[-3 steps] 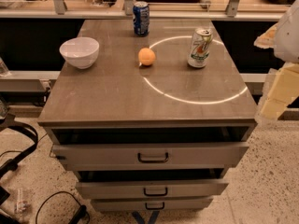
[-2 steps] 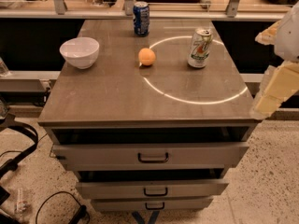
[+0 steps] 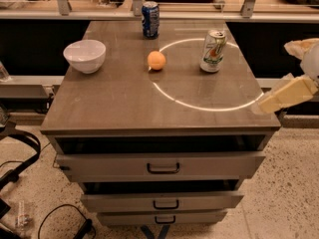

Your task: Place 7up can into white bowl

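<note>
Camera view: the silver-white, green-lettered 7up can [image 3: 213, 50] is seen upright, left of and beyond the cream gripper [image 3: 288, 94] off the brown desk [image 3: 124, 108]; whether its jaws are open cannot be told.

Two cans [image 3: 213, 50] [image 3: 150, 19], one white bowl [image 3: 85, 55], one orange [image 3: 156, 60], three drawers [image 3: 162, 166], one end effector [image 3: 279, 96], far right

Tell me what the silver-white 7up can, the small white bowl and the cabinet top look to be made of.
Silver-white 7up can: thin metal, likely aluminium, judging by its shiny silver top. Small round white bowl: glossy ceramic or plastic, with highlights on the rim. Cabinet top: shiny grey-brown, perhaps wood-grain laminate. The cream tool sits off its right edge.
</note>
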`<state>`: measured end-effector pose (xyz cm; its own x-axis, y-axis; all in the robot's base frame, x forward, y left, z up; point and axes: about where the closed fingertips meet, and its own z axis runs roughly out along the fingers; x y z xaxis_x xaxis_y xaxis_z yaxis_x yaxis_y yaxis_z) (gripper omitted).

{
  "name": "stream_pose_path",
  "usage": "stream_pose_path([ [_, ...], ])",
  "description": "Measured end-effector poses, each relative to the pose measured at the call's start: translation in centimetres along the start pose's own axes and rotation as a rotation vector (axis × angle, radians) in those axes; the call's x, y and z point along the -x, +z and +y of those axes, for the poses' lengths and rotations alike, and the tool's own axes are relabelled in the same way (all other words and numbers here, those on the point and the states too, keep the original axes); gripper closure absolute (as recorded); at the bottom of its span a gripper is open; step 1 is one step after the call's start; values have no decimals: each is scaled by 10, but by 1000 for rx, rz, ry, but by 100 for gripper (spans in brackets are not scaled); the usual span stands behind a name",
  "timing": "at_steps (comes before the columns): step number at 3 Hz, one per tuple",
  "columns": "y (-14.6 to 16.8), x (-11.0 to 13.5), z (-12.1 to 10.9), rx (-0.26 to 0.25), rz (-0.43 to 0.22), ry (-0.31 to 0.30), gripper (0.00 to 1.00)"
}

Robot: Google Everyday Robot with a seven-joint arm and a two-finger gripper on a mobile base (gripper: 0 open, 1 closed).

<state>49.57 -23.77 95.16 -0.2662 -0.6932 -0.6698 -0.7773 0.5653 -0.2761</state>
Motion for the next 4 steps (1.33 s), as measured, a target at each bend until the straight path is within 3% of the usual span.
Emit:
stream_pose_path([
  [1,17,10,-37,-87,-220,65,0],
  [2,23,25,-76,-207,-333,108,0],
  [3,17,29,-95,-286,-351,119,0],
  [4,29,35,-95,-261,-397,160,0],
])
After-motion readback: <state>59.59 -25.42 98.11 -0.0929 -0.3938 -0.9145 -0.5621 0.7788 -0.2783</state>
